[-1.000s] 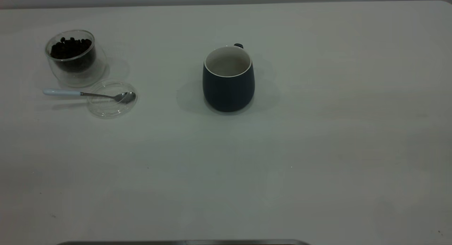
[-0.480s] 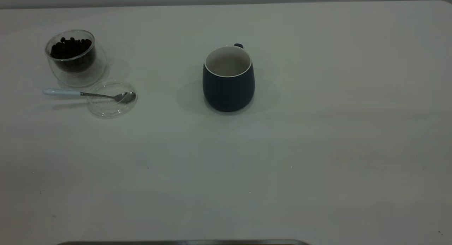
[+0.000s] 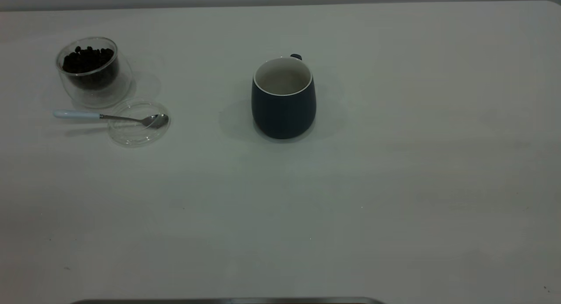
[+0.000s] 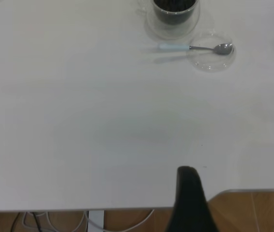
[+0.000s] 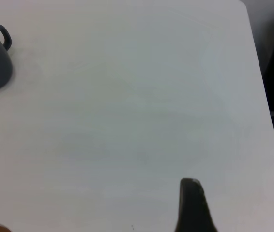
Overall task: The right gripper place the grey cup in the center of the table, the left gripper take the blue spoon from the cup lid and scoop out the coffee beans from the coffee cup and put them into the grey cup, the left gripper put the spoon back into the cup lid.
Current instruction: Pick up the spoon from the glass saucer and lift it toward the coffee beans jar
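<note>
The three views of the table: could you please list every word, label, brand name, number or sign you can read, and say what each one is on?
None: no readable text shows in any view.
The dark blue-grey matte mug is plain.
The clear double-walled glass cup of dark coffee beans carries no label.
The metal teaspoon with pale blue handle and flat clear round lid bear no marks.
The off-white tabletop is unmarked.

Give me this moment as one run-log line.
grey cup: mid-table, upright | blue spoon: bowl on cup lid | coffee beans: in coffee cup | left gripper, right gripper: back from objects
</note>
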`<state>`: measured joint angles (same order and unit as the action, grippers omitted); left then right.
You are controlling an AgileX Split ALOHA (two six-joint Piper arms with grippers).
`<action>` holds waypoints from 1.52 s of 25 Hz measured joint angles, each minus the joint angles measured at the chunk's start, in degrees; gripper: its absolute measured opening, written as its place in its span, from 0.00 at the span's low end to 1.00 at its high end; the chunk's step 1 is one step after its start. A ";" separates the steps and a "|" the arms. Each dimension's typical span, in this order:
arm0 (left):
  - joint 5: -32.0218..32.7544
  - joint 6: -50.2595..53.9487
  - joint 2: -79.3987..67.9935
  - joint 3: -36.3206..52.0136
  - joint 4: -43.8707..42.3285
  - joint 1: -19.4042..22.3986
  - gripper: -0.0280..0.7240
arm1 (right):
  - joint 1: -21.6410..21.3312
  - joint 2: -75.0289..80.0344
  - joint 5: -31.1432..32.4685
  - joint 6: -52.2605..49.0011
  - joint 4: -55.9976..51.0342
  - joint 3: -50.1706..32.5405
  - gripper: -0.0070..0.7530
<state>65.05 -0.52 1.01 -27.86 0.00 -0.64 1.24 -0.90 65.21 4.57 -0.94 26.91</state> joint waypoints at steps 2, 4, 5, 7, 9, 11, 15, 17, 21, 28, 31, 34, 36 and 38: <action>0.00 0.00 0.00 0.00 0.00 0.00 0.82 | 0.00 0.00 0.00 -0.06 0.00 0.00 0.61; 0.00 0.00 0.00 0.00 0.00 0.00 0.82 | 0.00 0.00 0.00 -0.10 0.00 0.00 0.61; 0.00 0.00 0.00 0.00 0.00 0.00 0.82 | 0.00 0.00 0.00 -0.10 0.00 0.00 0.61; 0.00 0.00 0.00 0.00 0.00 0.00 0.82 | 0.00 0.00 0.00 -0.12 0.00 0.00 0.61; 0.00 0.05 0.00 0.00 0.00 0.00 0.82 | -0.02 0.00 0.00 -0.12 0.00 0.00 0.61; 0.00 0.05 0.00 0.00 0.00 0.00 0.82 | -0.02 0.00 0.00 -0.12 0.00 0.00 0.61; 0.00 0.11 0.00 0.00 0.00 0.00 0.82 | -0.02 0.00 0.00 -0.12 0.00 0.00 0.61; 0.00 0.11 0.00 0.00 0.00 0.00 0.82 | -0.07 0.00 0.00 -0.12 0.00 0.00 0.61; 0.00 0.11 0.00 0.00 0.00 0.00 0.82 | -0.07 0.00 0.00 -0.12 0.00 0.00 0.61; -1.66 3.89 -4.26 -2.52 1.24 0.00 0.82 | -0.07 0.00 -0.01 -0.12 0.00 0.00 0.61; -3.94 3.70 -13.41 -5.78 1.71 0.00 0.82 | -0.07 0.00 -0.01 -0.12 0.00 0.00 0.61; -6.93 3.36 -25.26 -9.69 3.17 0.00 0.82 | -0.07 0.00 -0.01 -0.12 0.00 0.00 0.61; -10.08 2.01 -33.34 -12.19 6.29 0.00 0.82 | -0.07 0.00 -0.01 -0.12 0.00 0.00 0.61; -13.07 -0.97 -40.60 -14.48 10.63 0.00 0.82 | -0.07 0.00 -0.01 -0.12 0.00 0.00 0.61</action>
<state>51.98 -1.49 -39.59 -42.33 10.63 -0.64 1.17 -0.90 65.20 4.45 -0.94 26.91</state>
